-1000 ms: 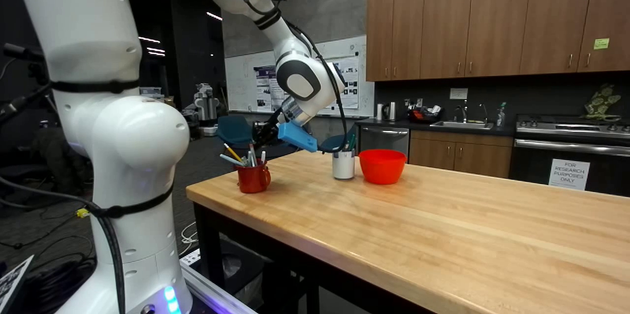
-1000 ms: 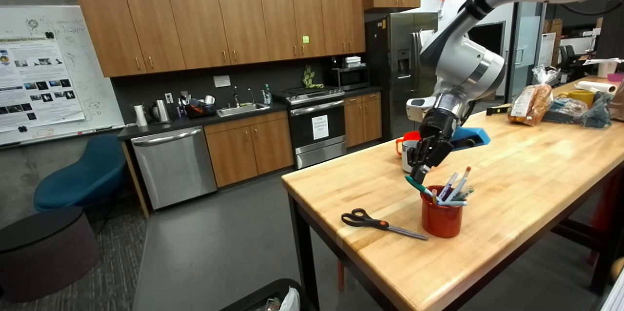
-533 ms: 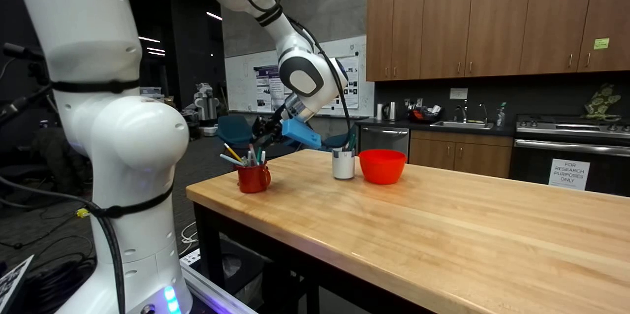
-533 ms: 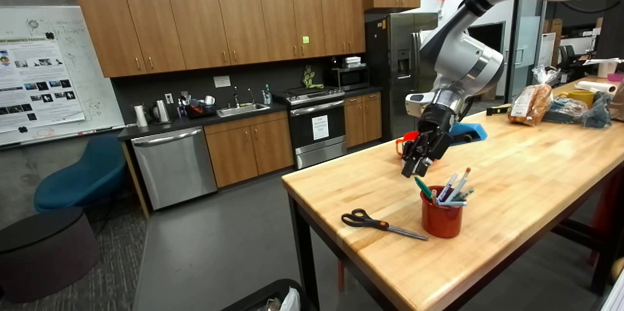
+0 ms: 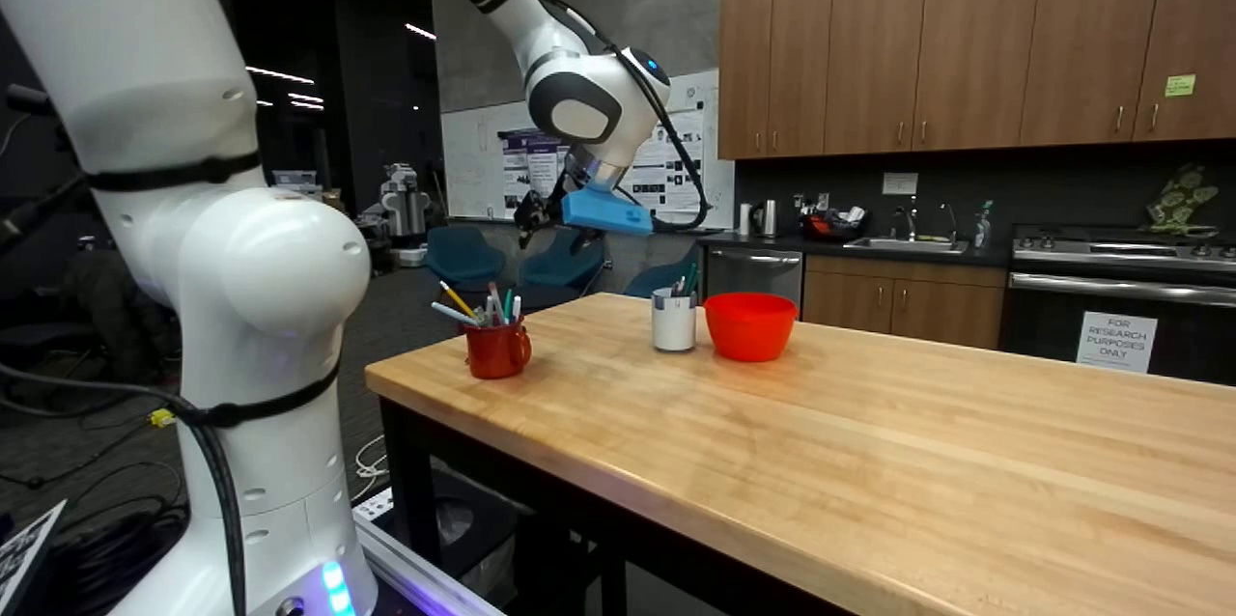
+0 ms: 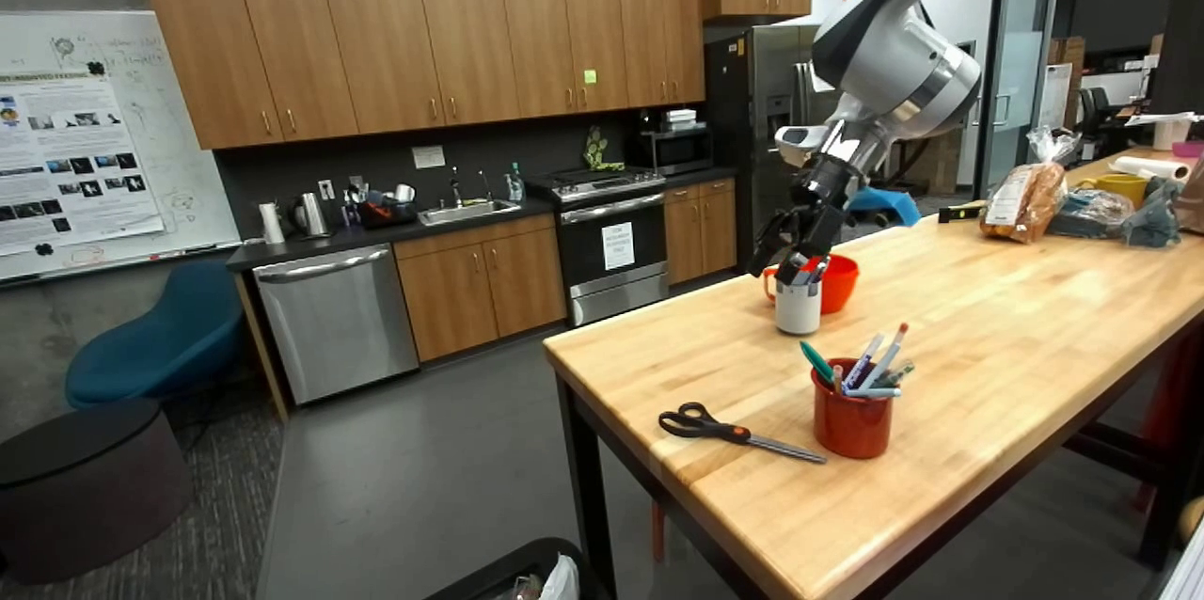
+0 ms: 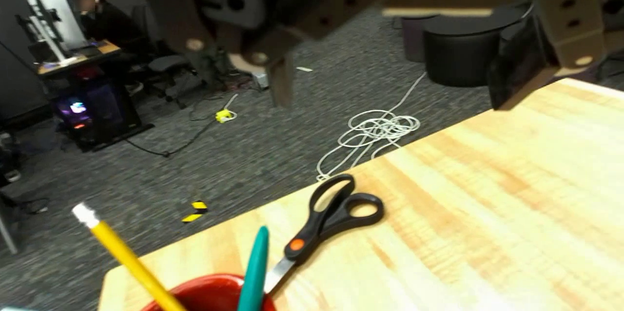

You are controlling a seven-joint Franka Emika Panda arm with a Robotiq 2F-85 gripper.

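We list one gripper [image 7: 392,99], raised above the tabletop, its fingers [image 7: 519,72] spread wide, with carpet and one coiled white cable [image 7: 384,128] showing between them in the wrist view. Item: one green marker [image 7: 255,272], leaning inside a red mug [image 5: 498,352], apart from the fingers; the mug stands upright near one end of the wooden table [image 5: 869,442]. In the same mug we count one yellow pencil [image 7: 129,259] and several other pens [image 6: 861,367]. Item: scissors [image 7: 313,234], black-handled with an orange pivot, lying just beside the mug, blades towards it; whether they touch, we cannot tell. Farther along we enter one white cup [image 5: 673,326], upright, pens inside, and one red bowl [image 5: 750,328] beside it.
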